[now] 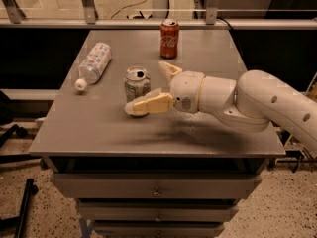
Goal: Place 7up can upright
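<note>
1. End effector (146, 87) low over the tabletop (89, 128), fingers spread wide apart, clamped on nothing.
2. 7up can (137, 83) upright, pull-tab top upward, in the gap between those fingers, out toward their tips; near finger across the front of its foot, far finger behind and to its side.
3. Contact at the near finger hard to judge from this angle: perhaps touching, perhaps just in front.
4. By judgement, light and easily tipped by a sideways nudge; thin aluminium wall, stiff enough for a mild squeeze but quick to dent; smooth, somewhat slippery skin.
5. For any regrasp: take hold at mid-height, across the round body, with gentle pressure; avoid the rim and the tapered shoulder.
6. Task apparently at or near completion; best drawn straight back, with no sideways sweep of either finger.
7. Red cola can (169, 32) well beyond the far finger; plastic bottle (93, 63) on its side past the fingertips, beyond the 7up can.
</note>
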